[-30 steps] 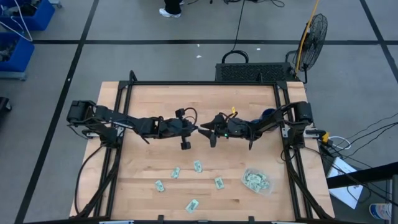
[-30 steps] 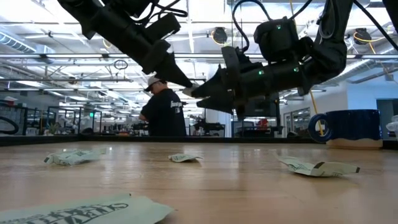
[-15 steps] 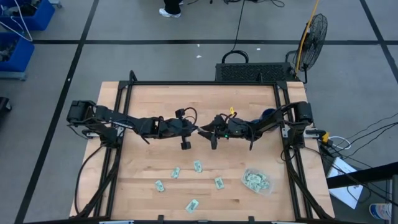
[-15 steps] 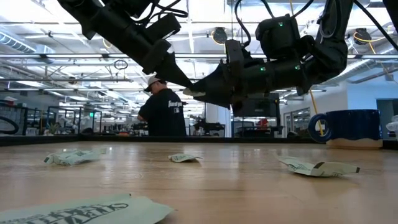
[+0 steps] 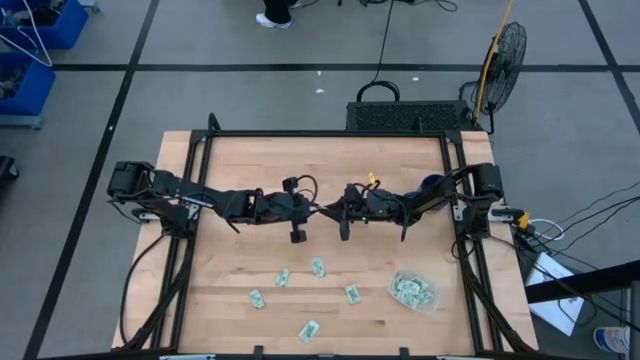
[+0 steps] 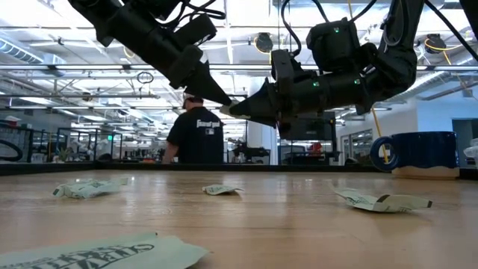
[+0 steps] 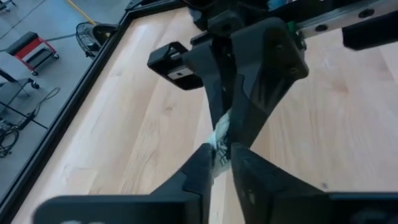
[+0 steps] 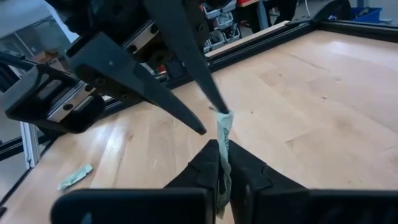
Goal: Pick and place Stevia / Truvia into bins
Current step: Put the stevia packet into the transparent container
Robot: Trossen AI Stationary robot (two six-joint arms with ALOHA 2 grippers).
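Overhead, the left gripper (image 5: 316,208) and right gripper (image 5: 328,209) meet tip to tip above mid-table; loose sachets (image 5: 317,266) lie toward 6 o'clock, the clear bin (image 5: 413,291) toward 4 o'clock. Level with the table, both arms slope down to one shared point. Each wrist view shows fingers (image 7: 205,163) pinched on one sachet (image 8: 224,134), held by the right gripper only.

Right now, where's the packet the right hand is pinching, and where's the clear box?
packet (image 8: 224,134), right wrist view, its middle above the right hand's fingers.
clear box (image 5: 432,300), high view, its right rim.
blue mug (image 6: 422,151), low view, its side.
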